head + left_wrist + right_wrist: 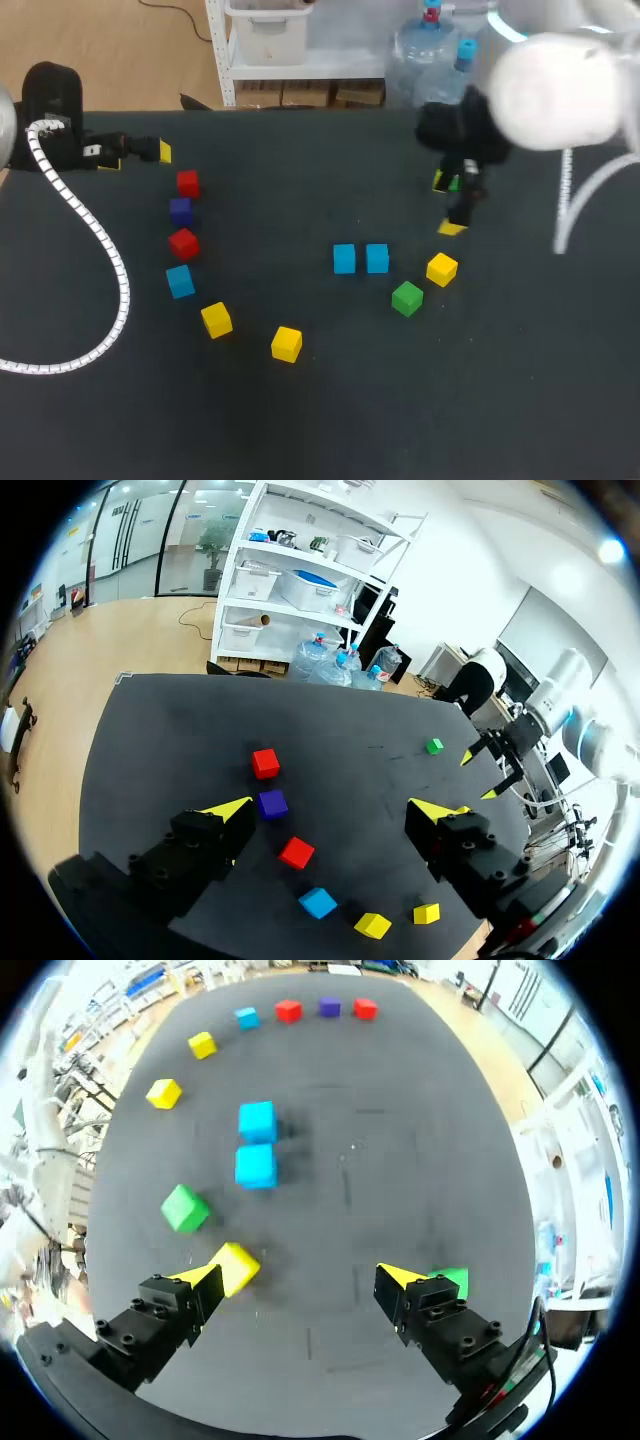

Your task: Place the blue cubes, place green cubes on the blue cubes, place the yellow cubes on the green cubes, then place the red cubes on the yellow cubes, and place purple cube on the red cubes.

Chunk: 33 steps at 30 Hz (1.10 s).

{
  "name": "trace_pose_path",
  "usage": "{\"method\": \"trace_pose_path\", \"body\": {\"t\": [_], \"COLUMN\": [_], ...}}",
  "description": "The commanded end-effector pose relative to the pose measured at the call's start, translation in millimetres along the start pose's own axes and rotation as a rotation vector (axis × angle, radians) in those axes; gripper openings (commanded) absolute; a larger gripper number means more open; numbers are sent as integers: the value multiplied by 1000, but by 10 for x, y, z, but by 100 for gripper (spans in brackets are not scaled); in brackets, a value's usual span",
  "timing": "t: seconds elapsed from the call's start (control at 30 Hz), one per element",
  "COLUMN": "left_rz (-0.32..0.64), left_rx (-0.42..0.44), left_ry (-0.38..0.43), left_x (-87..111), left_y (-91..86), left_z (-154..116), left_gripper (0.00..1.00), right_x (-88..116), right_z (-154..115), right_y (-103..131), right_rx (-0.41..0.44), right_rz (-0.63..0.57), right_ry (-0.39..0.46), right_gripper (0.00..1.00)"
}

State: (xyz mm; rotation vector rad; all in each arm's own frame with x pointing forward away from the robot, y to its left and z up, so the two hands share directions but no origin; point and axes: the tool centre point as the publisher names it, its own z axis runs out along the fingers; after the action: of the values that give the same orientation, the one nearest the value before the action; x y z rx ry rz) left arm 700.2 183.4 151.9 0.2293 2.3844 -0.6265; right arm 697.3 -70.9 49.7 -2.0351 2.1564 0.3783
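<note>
Starting nearest the camera, two yellow cubes (286, 343) lie loose at seven o'clock from the table's middle, with a lone blue cube (180, 280) beyond them at nine. At the middle the blue pair (344, 258) sits side by side, apparently laid as the base. A green cube (407, 298) and another yellow cube (441, 268) wait at four o'clock of it. At two o'clock the right hand (305, 1278) hovers with fingers apart and empty, a second green cube (455, 1278) just beside one finger, probably its next pick. Farthest, at ten o'clock, the left hand (333, 808) hangs spread and empty near the red cubes (184, 243) and purple cube (180, 211). The table (300, 430) is dark and matte.
</note>
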Motion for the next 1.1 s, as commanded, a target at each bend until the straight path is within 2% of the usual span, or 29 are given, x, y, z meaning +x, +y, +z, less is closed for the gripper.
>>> {"method": "trace_pose_path", "body": {"t": [0.03, 0.1, 0.17, 0.23, 0.9, 1.1], "left_rz": [1, 1, 1, 1, 1, 1], "left_rx": [6, 6, 6, 6, 6, 6], "left_ry": [-5, -5, -5, -5, -5, -5], "left_x": [9, 9, 9, 9, 9, 9], "left_y": [15, 15, 15, 15, 15, 15], "left_z": [3, 3, 3, 3, 3, 3], "left_gripper": [100, 100, 100, 100, 100, 100], "right_x": [436, 509, 539, 589, 589, 339], "right_z": [-100, -123, -137, -156, -156, -155], "right_y": [61, 74, 94, 120, 120, -82], "right_rx": [-57, -68, -98, -94, -94, -41], "right_rz": [-65, -72, -114, -117, -117, -52], "right_ry": [-321, -358, -365, -371, -371, -329], "right_gripper": [100, 100, 100, 100, 100, 100]}}
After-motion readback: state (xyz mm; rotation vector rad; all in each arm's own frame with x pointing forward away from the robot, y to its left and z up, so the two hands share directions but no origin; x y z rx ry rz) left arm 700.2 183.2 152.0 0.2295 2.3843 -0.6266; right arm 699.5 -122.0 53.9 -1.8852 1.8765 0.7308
